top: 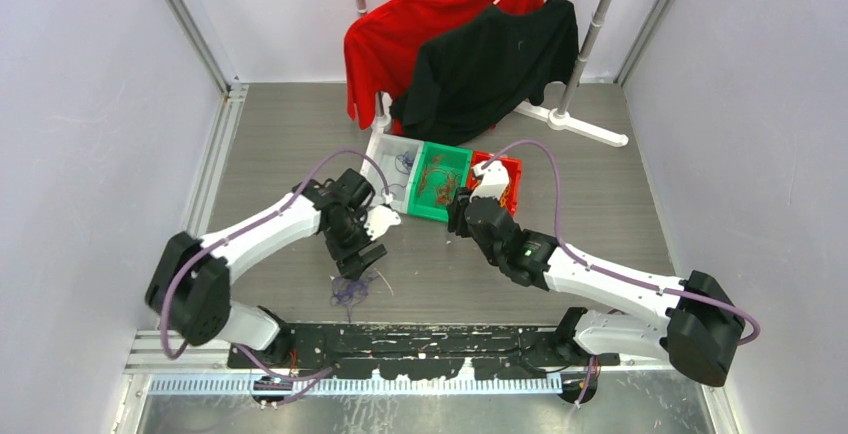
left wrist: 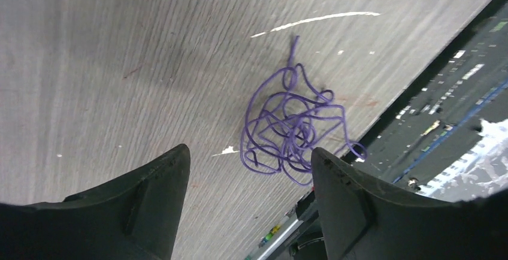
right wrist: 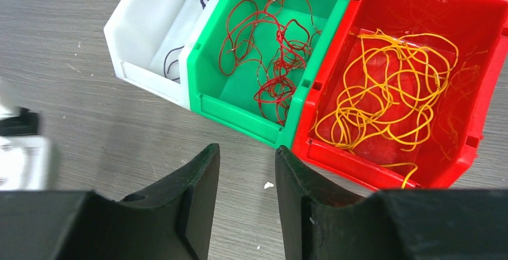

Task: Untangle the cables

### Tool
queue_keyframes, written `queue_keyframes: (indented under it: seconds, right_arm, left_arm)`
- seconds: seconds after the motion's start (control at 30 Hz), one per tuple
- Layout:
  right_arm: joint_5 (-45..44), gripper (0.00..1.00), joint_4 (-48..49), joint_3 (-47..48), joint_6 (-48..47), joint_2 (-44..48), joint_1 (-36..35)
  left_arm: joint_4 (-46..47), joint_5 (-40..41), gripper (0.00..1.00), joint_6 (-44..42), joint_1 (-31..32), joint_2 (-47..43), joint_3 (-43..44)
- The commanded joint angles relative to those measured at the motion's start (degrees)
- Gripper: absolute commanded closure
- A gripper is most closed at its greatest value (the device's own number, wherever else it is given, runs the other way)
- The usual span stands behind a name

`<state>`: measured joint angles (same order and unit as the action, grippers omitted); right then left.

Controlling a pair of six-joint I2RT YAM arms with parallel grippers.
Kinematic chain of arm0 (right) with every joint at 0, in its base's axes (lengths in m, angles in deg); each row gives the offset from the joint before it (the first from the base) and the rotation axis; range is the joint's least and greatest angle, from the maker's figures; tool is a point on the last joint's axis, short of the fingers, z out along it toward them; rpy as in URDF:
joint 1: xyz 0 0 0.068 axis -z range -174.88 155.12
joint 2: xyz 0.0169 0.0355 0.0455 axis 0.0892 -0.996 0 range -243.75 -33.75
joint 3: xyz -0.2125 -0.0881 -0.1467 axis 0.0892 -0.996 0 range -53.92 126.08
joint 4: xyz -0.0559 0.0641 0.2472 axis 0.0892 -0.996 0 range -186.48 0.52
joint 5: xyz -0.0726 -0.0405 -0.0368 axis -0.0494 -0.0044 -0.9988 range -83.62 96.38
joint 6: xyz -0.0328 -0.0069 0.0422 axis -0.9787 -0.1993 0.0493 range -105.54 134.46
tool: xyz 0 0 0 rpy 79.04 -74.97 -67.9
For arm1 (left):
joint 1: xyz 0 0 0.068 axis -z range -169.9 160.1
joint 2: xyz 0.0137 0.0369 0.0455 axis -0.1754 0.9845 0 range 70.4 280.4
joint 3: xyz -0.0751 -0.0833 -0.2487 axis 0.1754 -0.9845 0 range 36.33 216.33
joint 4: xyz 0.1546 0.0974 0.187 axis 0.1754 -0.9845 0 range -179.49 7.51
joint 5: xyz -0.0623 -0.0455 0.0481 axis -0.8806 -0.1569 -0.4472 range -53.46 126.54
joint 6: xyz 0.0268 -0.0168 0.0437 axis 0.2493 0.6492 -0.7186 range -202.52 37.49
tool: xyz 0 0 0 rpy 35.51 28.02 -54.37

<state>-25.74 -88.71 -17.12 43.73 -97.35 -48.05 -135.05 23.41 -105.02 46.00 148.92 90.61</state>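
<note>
Left end effector [left wrist: 250, 151], fingers spread and empty, is hovering just above the purple cables [left wrist: 290, 131] bunched on the counter [left wrist: 120, 62].

Grey wood-grain tabletop [top: 620, 224], scuffed, flecked with small white chips [left wrist: 227, 150]. Loose tangle of purple cable [left wrist: 287, 129] flat on it near the front edge, just beside the black mounting plate [top: 420, 339]. Farther back, white bin [right wrist: 141, 41], green bin [right wrist: 239, 113] and red bin [right wrist: 485, 80] in a touching row; behind them, white garment-rack foot [top: 585, 126].
</note>
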Motion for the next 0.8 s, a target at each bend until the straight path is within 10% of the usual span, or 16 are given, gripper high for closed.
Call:
queue_keyframes:
  seconds: [0.0,0.77]
  right_arm:
    - [-2.4,0.55,1.3,0.3,0.9,2.1,-0.5]
    - [-4.1,0.63,0.8,-0.7,1.0,3.8,-0.8]
  left_arm:
    - [-1.5,4.5,0.28,2.0,0.2,8.1,1.5]
    - [-2.6,-3.8,1.0,1.9,0.2,8.7,5.6]
